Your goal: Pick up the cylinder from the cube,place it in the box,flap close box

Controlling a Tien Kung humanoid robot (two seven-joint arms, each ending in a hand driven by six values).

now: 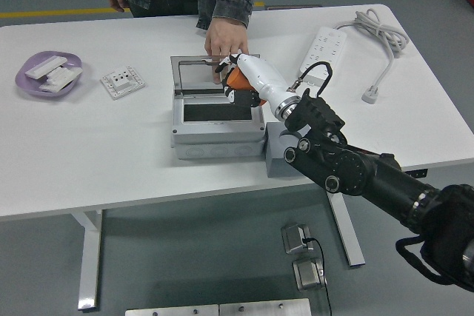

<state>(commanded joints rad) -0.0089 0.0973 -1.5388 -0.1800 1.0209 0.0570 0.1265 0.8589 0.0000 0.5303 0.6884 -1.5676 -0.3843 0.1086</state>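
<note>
One cylinder (235,79) inside right hand (241,79)

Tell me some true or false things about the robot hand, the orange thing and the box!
1. The robot's right hand holds the orange cylinder. True.
2. The box has its flap shut. False: the flap stands open.
3. A person's hand rests at the flap's far edge. True.
4. The power strip lies left of the box. False: it lies to the right, on the table.
5. The purple dish sits inside the box. False: it sits apart, at the table's left end.
</note>
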